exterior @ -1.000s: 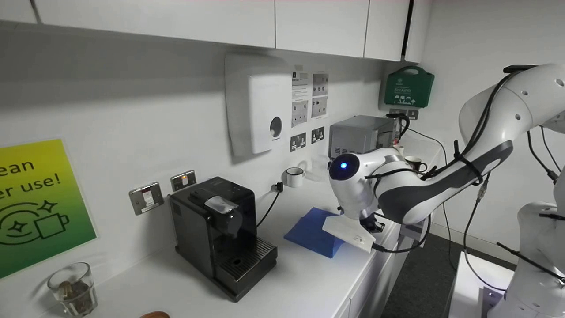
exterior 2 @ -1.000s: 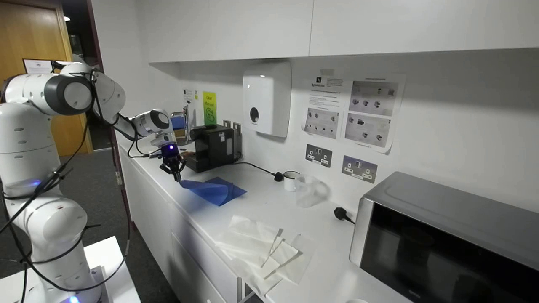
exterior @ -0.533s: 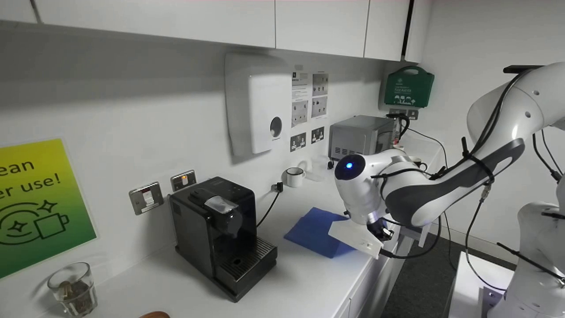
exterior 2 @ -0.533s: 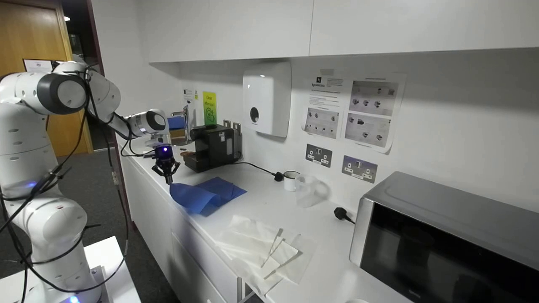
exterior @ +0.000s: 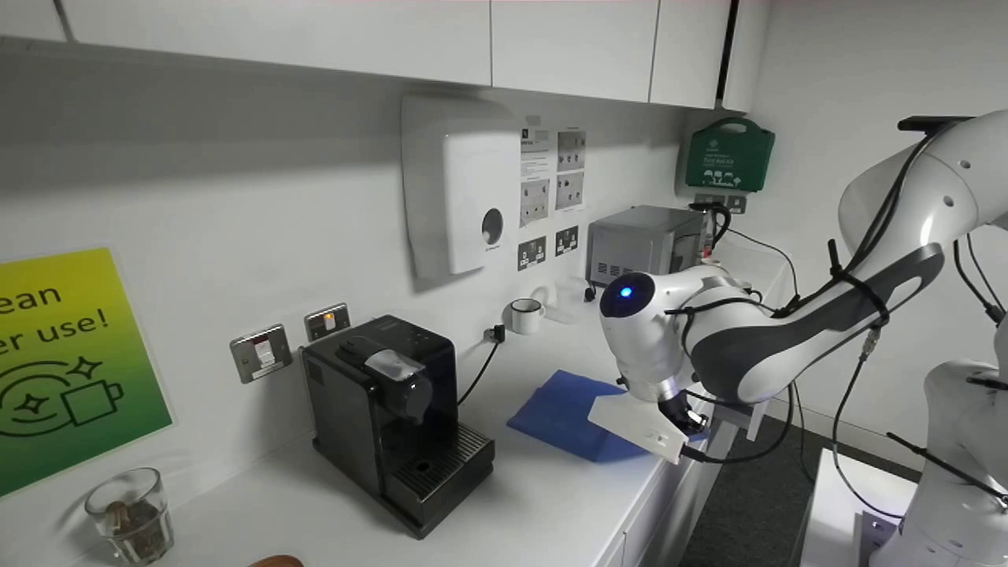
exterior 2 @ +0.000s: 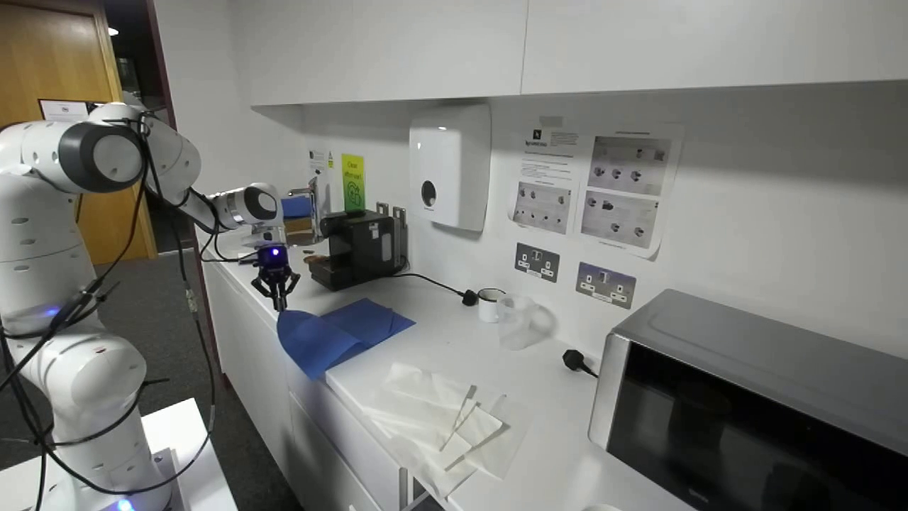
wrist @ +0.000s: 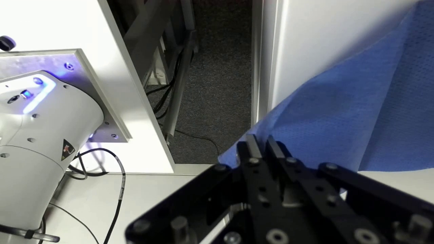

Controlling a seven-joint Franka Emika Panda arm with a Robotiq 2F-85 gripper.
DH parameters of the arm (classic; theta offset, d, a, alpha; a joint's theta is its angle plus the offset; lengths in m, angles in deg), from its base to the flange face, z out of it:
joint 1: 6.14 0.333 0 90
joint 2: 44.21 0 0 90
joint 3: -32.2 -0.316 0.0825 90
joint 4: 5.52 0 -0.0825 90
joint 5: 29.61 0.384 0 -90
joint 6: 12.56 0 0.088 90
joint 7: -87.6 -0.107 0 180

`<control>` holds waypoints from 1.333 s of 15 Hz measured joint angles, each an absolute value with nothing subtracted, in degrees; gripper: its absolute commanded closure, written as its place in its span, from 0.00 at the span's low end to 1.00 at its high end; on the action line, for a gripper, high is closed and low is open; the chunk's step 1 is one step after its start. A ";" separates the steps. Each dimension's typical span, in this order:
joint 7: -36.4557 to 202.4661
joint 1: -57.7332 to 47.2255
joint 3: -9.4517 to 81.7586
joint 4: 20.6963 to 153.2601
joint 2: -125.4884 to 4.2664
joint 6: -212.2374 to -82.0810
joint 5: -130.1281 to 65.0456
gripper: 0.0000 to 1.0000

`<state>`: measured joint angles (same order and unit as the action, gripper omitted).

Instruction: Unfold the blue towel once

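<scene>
One blue towel, one microwave

Towel on counter, partly overhanging, between coffee machine and sheets.

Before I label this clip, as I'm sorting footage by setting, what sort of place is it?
Probably a workplace kitchenette: a boxy black coffee machine and boxy grey microwave on a white counter, plus a green first aid case.

The thin, rectangular blue cloth towel looks matt and finely dimpled, the smooth white counter has a faint sheen, and the dark grey carpeted floor looks rough. The boxy white wall dispenser and the boxy black coffee machine look like glossy plastic. The silver-grey microwave has a metal-looking casing, and the orange-brown door looks wooden.
</scene>
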<state>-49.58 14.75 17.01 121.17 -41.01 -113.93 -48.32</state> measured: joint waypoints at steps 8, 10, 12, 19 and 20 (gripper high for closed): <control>-48.59 14.60 16.98 121.20 -40.63 -113.93 -48.29 0.01; -48.03 14.45 16.98 121.23 -40.43 -113.93 -48.29 0.00; -46.86 14.26 16.98 121.23 -40.30 -113.93 -48.32 0.00; -32.59 14.17 16.31 120.98 -39.64 -115.12 -57.14 0.00; -30.03 14.14 16.31 120.92 -39.58 -115.92 -58.17 0.00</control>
